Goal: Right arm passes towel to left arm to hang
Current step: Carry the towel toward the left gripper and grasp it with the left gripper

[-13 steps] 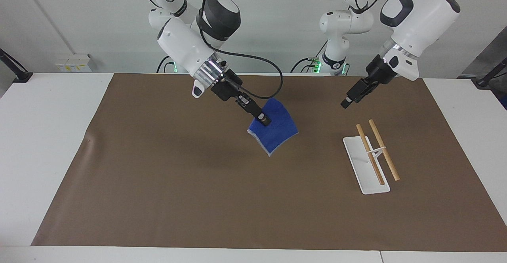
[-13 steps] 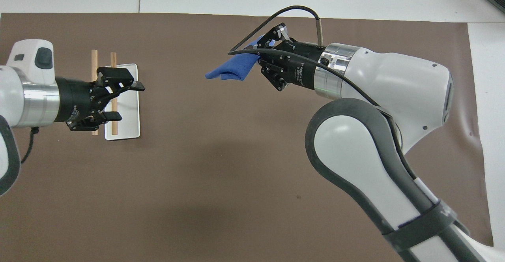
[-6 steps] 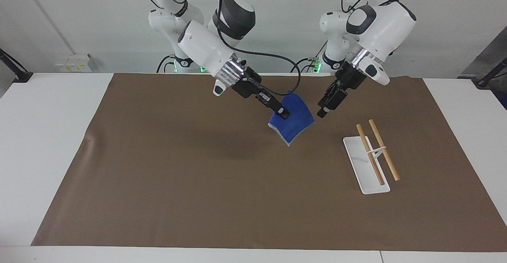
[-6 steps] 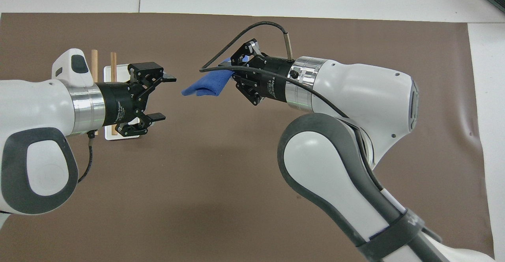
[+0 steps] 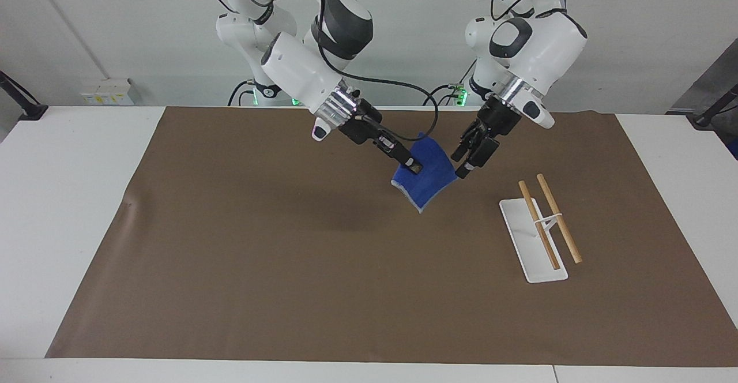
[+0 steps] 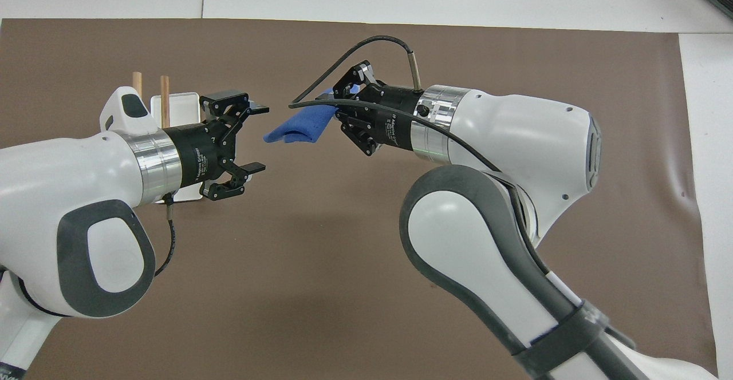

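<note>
Blue towel (image 5: 425, 176) partly hidden by right end effector (image 5: 413, 166) gripping it.

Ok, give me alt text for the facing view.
The right claw holds a blue towel in the air over the brown mat, the open left claw at the towel's edge. A white rack with two wooden rods stands toward the left arm's end.

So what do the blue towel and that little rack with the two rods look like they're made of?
The towel, held in the right gripper, looks like soft terry cloth: it drapes and folds, with a pale stitched edge. The rack seems to have a smooth white base, plastic or painted metal, and two pale matte rods, probably wood.
</note>
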{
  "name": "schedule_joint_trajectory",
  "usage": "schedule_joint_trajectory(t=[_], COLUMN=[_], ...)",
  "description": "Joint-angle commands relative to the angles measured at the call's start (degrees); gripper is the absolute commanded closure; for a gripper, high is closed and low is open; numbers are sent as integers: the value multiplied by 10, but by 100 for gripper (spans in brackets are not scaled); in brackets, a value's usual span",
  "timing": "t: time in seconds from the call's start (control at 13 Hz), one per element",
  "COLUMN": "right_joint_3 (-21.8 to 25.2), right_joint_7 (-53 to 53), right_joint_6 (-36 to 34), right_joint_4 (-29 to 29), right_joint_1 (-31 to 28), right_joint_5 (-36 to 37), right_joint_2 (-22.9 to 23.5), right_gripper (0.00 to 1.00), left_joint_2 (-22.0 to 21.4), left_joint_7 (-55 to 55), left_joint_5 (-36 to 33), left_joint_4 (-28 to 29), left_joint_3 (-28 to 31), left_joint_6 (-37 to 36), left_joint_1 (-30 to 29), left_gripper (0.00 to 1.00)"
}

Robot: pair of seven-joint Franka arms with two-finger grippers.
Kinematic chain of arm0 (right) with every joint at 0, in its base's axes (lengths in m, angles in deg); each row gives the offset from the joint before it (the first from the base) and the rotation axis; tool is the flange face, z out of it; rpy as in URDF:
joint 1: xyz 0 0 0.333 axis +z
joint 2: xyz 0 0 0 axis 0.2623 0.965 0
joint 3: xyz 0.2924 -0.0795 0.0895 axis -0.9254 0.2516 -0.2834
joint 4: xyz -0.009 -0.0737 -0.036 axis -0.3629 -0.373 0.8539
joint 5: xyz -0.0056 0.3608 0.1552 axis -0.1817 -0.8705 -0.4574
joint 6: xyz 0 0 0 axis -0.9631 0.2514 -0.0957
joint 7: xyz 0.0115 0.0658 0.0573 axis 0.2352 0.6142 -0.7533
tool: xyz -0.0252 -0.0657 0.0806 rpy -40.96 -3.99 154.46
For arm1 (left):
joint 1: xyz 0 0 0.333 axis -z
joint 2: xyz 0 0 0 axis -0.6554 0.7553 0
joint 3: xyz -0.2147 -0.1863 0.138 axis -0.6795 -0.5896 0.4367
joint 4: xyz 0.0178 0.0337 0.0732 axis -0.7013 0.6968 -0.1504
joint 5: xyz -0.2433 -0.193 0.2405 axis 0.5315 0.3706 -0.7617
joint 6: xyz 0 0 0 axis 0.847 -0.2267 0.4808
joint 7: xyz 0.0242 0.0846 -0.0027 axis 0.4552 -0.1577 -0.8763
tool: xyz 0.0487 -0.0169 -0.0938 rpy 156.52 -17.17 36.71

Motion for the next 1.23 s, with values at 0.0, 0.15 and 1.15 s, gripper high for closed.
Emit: schedule_joint_trajectory(t=[0.0,0.15,1.15], right_joint_3=[-3,-3,-1], right_joint_7=[-3,-1,8], right_joint_6=[1,2,-1], right_joint_4=[-3,-3,-2], right_joint_1=[-3,-2,-6], right_joint_5=[-6,-6,-3], right_joint_2=[-2,-2,-2], right_gripper=[100,100,100], left_joint_2=[4,7,21], left_joint_7=[-44,-46,16], left_joint_5=[14,14,12], left_joint_4=[9,10,6], left_joint_3=[-12,-18,-30], left_joint_6=[32,49,73], left_joint_1=[7,7,0], left_gripper=[0,0,100])
